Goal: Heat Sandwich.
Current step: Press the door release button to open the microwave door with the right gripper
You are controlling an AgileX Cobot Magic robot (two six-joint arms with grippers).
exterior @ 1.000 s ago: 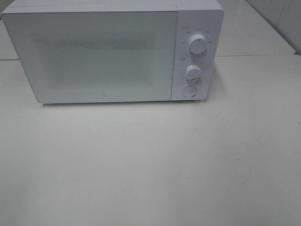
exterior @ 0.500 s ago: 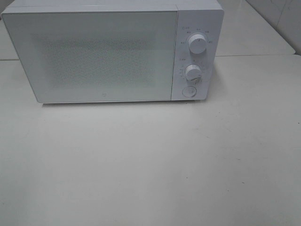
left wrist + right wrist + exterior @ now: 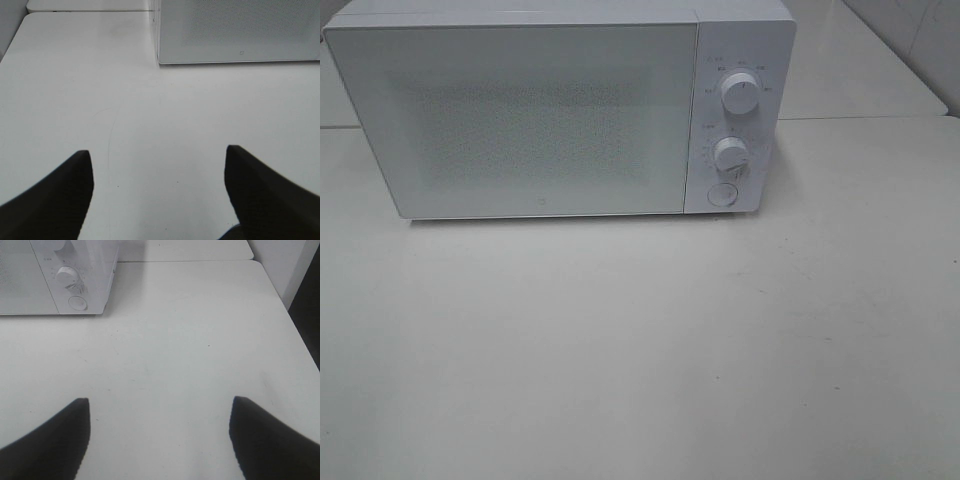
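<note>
Left gripper [image 3: 159, 150]: the two dark fingers [image 3: 55, 200] stand wide apart with only bare table between them, and they hold nothing. Only the tips show; the rest is cut off by the picture edge.
Right gripper [image 3: 160, 400]: also spread wide and holding nothing. Its fingers [image 3: 265, 440] are cut off in the same way.
Table [image 3: 640, 350]: white, with faint scratches beyond the left fingertips.
Microwave [image 3: 560, 110]: white, well ahead of both pairs of fingertips. Each wrist view shows only one lower corner of it.
Door [image 3: 520, 120]: closed. Its dotted window is milky, so the inside is hard to make out.
Controls: upper knob [image 3: 741, 93], lower knob [image 3: 731, 153] and round button [image 3: 722, 194]. The small print around them is too small to read.
Sandwich: in no view can I see it, so I cannot tell where it is.
</note>
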